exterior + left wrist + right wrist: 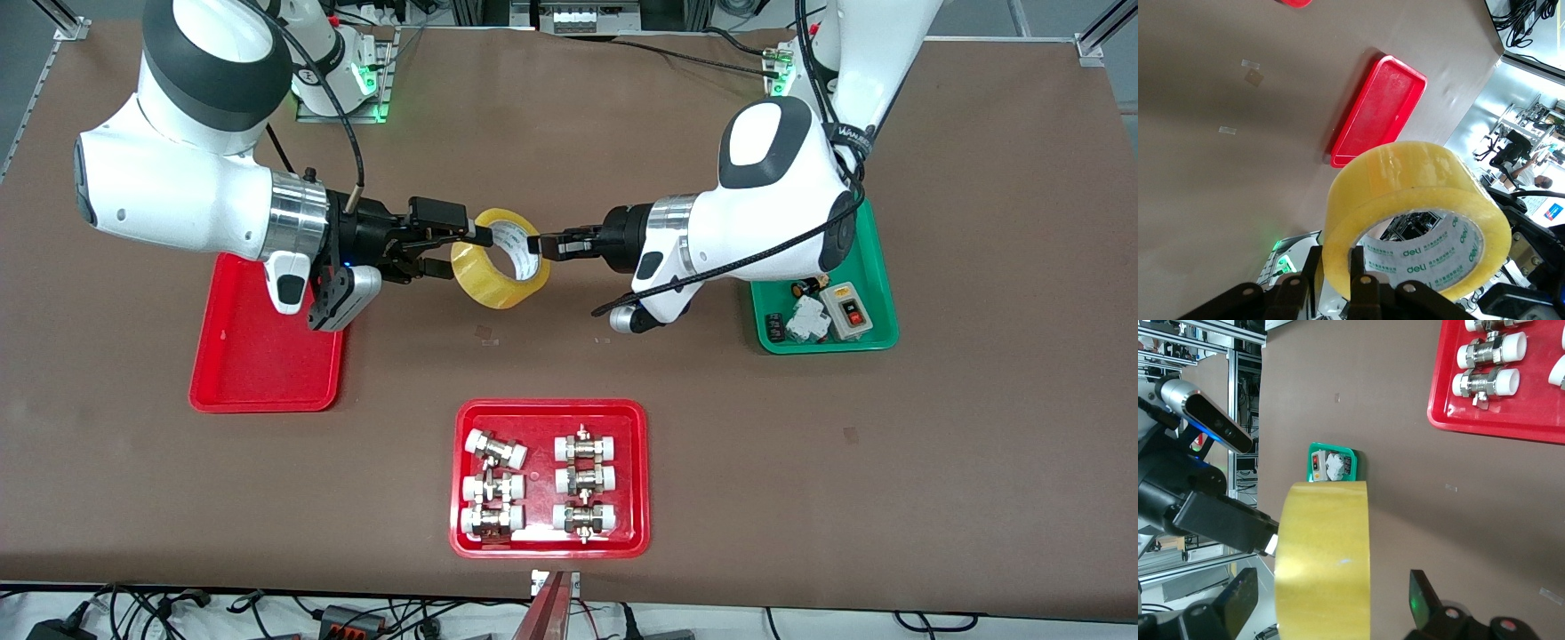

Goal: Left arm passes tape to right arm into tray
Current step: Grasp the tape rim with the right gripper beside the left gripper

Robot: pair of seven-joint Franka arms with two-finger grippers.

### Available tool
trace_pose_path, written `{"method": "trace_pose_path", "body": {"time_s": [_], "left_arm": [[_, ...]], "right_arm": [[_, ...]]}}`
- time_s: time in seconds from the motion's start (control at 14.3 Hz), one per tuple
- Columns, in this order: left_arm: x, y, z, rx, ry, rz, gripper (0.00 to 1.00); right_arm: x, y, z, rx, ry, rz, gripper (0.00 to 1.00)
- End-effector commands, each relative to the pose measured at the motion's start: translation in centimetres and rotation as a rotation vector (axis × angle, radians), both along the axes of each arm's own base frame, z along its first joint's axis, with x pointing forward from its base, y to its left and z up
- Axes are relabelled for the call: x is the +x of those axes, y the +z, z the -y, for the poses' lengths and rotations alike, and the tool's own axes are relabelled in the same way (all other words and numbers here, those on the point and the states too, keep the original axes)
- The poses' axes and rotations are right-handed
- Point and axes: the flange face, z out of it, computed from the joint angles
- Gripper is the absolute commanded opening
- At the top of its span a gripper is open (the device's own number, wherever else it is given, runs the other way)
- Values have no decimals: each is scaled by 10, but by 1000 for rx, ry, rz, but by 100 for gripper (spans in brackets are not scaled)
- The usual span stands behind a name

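Tape (500, 259) pinched by left gripper (539, 244), between right gripper's (462, 251) wide-spread fingers, above bare table (569, 356).

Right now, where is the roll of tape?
The tape is in the air over the middle of the table, clamped in the left hand, with the open right hand around its other edge.

- My tape (500, 258) looks glossy, yellowish translucent plastic.
- The tray (258, 356) is shiny red plastic.
- The worktop (569, 356) is matt brown.
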Motion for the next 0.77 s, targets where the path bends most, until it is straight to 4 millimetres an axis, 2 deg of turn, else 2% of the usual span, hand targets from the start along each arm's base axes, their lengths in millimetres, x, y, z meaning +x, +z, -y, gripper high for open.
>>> {"method": "trace_pose_path", "body": {"time_s": [0.0, 0.21, 0.28, 0.7], "left_arm": [[2, 14, -3, -31, -4, -5, 0], [2, 14, -8, -30, -20, -15, 0], [2, 14, -8, -30, -20, -15, 0], [2, 14, -8, -30, -20, -15, 0]], "right_arm": [[4, 5, -3, 12, -6, 10, 100], [3, 6, -4, 13, -6, 12, 87], [4, 9, -5, 15, -6, 20, 85], [2, 12, -11, 17, 1, 29, 84]]}}
